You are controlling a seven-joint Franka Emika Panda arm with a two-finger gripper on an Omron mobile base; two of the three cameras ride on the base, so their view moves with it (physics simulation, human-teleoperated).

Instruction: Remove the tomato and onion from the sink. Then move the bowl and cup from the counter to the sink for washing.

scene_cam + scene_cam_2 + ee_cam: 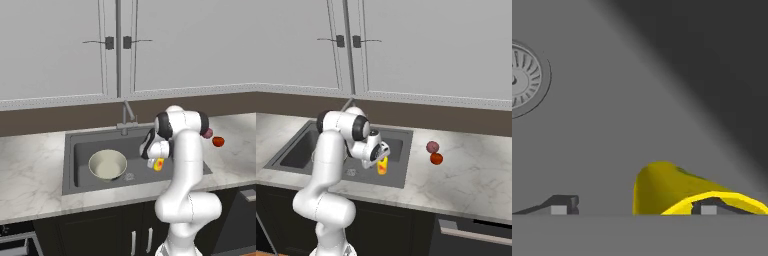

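Sink [72, 150]: dark grey basin set in the counter [30, 175], grey faucet [127, 116] at its back edge, round metal drain [522, 75] in the floor.

Bowl [107, 164]: cream inside, greenish-grey outside; sits upright on the sink floor, toward the front left part of the basin, just beside the drain.

Cup [158, 164]: bright yellow with a red-orange mark; inside the sink near its right wall and front edge, directly under the arm's hand. In the hand view the cup [677, 192] lies close against one fingertip, its rim curling around that tip; whether the two touch cannot be told.

Gripper [633, 205]: lowered into the right end of the basin, fingers spread wide, one tip well to the side of the cup and the other at its rim. The jaws stand parted and clamp nothing.

Tomato [436, 158]: orange-red ball on the counter, right of the sink, well clear of the basin edge.

Onion [432, 146]: pink-red ball on the counter just behind the tomato, the two touching or nearly so.

Wall cabinets [60, 50]: pale doors closed, above the sink.
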